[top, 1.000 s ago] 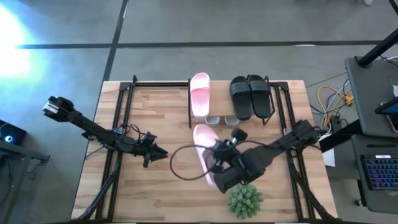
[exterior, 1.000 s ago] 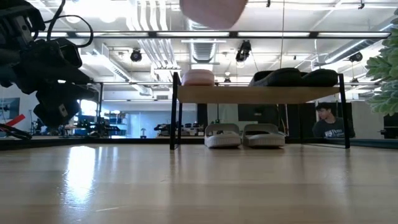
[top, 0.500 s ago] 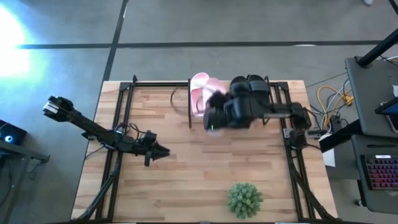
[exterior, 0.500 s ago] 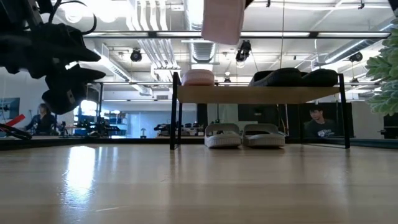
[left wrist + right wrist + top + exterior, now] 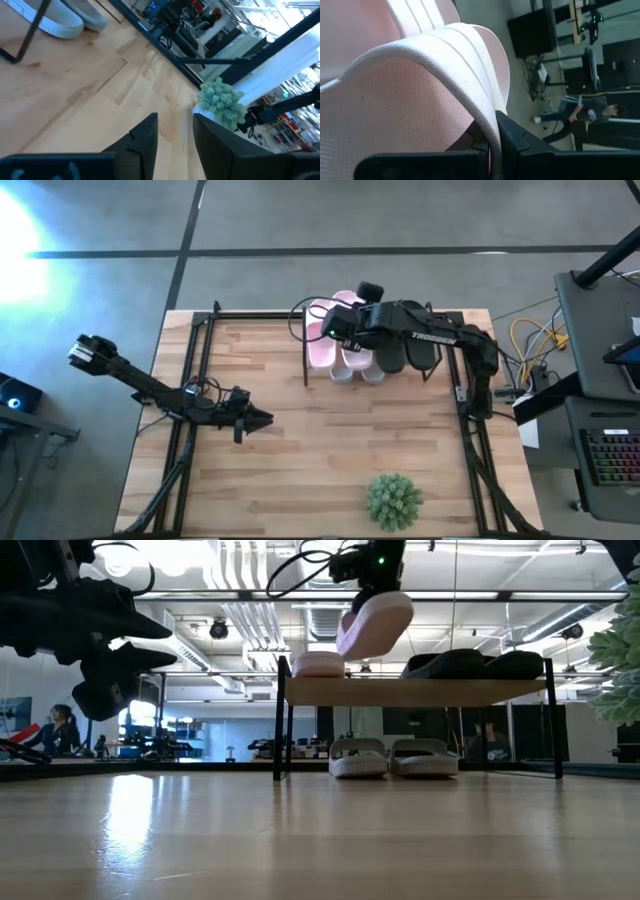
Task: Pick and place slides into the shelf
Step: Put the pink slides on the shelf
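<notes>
High view: right gripper holds pink slide over shelf

A robotics lab: exposed ceiling ducts, concrete floor; keyboard desk beside.

In the high view, the right arm is covering most of the shelf top and parts of the black slides. The grey-white slides are showing only their ends beneath it. The right gripper is mostly lying buried behind the pink slide's strap.
</notes>
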`<action>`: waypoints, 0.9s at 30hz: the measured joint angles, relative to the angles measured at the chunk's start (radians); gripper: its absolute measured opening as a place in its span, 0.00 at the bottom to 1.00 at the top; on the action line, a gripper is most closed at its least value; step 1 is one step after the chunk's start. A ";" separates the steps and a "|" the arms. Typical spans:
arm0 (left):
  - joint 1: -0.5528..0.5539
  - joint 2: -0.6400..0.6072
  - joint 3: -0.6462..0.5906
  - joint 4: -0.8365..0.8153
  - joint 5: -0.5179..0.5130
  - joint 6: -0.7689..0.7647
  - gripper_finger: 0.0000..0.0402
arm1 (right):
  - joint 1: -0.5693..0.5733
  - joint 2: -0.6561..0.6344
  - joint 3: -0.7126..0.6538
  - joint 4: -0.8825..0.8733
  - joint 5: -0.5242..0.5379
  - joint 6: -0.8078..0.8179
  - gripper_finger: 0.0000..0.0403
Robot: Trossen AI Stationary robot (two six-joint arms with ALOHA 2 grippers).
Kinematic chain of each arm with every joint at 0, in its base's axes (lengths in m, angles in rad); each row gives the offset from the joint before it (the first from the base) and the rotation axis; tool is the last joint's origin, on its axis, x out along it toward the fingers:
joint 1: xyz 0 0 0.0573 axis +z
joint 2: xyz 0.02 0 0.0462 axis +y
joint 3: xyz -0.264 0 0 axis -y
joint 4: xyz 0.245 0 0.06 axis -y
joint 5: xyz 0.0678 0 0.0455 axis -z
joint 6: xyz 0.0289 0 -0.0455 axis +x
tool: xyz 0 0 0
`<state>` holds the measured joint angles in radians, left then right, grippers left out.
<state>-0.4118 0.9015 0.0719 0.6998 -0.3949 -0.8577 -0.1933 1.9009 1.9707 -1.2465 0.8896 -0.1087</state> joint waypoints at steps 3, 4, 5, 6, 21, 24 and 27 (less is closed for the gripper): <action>0.000 -0.001 0.000 0.000 -0.005 0.000 0.27 | -0.023 -0.009 -0.032 0.071 0.000 -0.020 0.02; 0.000 -0.001 0.000 0.000 -0.005 0.000 0.27 | -0.033 -0.010 -0.040 0.076 0.002 -0.004 0.02; 0.000 -0.001 0.000 -0.001 -0.005 0.000 0.27 | -0.041 -0.012 -0.049 0.076 0.009 0.019 0.02; 0.000 -0.001 0.000 0.000 -0.005 0.000 0.27 | -0.047 -0.012 -0.058 0.071 0.021 0.045 0.02; 0.006 -0.001 -0.002 -0.001 -0.024 0.000 0.27 | -0.058 -0.017 -0.217 0.116 0.006 0.167 0.02; 0.006 -0.001 -0.007 -0.001 -0.024 0.000 0.27 | -0.056 -0.017 -0.227 0.148 0.002 0.164 0.02; 0.006 -0.001 -0.010 -0.001 -0.023 -0.001 0.27 | -0.059 -0.016 -0.226 0.190 -0.017 0.146 0.02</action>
<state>-0.4057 0.9005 0.0620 0.6987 -0.4183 -0.8585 -0.2527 1.8846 1.7448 -1.0570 0.8721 0.0372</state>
